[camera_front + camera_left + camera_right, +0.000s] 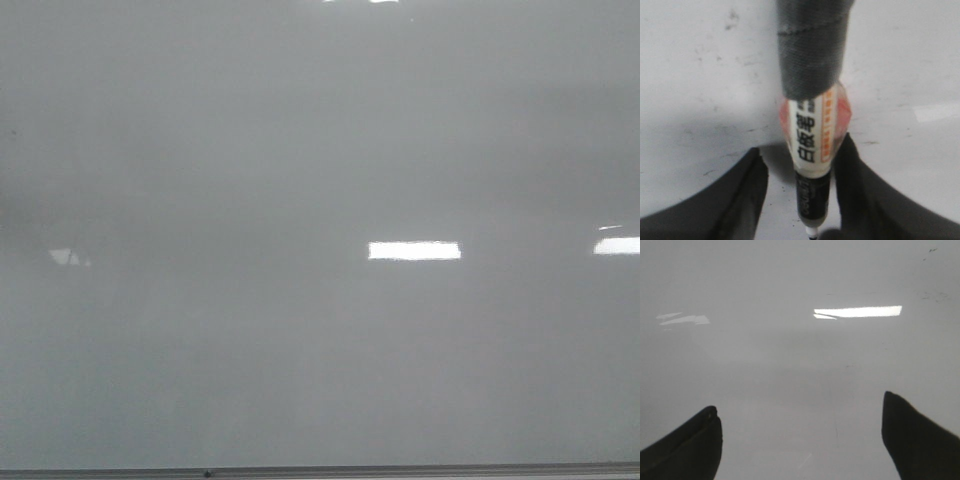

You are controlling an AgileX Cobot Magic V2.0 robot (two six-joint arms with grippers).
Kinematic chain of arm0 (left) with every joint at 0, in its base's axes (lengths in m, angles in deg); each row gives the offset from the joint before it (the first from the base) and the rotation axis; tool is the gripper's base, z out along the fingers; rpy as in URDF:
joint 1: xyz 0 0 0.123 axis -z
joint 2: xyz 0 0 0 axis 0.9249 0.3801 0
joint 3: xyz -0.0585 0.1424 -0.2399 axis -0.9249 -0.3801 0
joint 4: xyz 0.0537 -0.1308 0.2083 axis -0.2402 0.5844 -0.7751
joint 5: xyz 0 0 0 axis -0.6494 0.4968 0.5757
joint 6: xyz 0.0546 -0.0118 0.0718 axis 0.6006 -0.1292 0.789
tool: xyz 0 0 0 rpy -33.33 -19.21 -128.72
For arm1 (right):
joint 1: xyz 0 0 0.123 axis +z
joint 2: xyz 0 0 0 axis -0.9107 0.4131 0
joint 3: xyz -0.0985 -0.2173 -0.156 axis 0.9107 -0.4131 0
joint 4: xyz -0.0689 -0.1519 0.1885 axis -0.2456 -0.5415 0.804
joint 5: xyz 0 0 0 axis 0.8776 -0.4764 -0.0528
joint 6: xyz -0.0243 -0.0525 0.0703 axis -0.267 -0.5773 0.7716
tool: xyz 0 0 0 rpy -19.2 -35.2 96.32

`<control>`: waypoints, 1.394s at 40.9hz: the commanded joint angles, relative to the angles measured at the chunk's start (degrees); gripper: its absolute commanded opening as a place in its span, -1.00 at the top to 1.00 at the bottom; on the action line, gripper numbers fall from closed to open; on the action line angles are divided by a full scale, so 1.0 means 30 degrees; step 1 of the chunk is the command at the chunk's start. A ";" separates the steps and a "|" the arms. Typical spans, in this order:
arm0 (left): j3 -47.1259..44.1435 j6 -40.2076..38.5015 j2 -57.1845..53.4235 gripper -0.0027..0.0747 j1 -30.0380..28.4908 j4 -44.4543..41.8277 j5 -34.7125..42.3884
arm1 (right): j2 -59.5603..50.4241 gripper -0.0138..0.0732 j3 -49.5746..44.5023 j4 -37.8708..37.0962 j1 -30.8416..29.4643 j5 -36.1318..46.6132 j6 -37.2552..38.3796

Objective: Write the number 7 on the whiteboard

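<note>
The whiteboard fills the front view, pale grey and bare; no number 7 shows on it in any view. Neither gripper appears in the front view. In the left wrist view my left gripper is shut on a marker. The marker has a white and orange label, a black tip section with the nib pointing down at the whiteboard, and grey tape round its upper end. My right gripper hangs open over the whiteboard with nothing between its fingers.
A thin grey frame edge runs along the near side of the board. Bright rectangular glare patches lie on the surface. Small dark smudges mark the board near the marker.
</note>
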 commanded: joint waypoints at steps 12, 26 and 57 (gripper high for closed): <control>0.0602 -0.0168 -0.2116 0.98 0.0004 0.0744 -0.0806 | 0.0243 -0.84 0.0681 0.0131 0.0029 0.1576 -0.0085; 0.3657 0.0102 -0.4837 0.98 0.1632 0.4473 -1.1423 | 0.0696 -0.84 0.0911 0.0261 0.0029 0.0386 -0.0085; 0.4615 1.4089 -0.6891 0.98 1.7874 0.8156 -1.3528 | 1.0872 -0.84 0.9426 0.0624 1.4035 -0.8997 -0.6462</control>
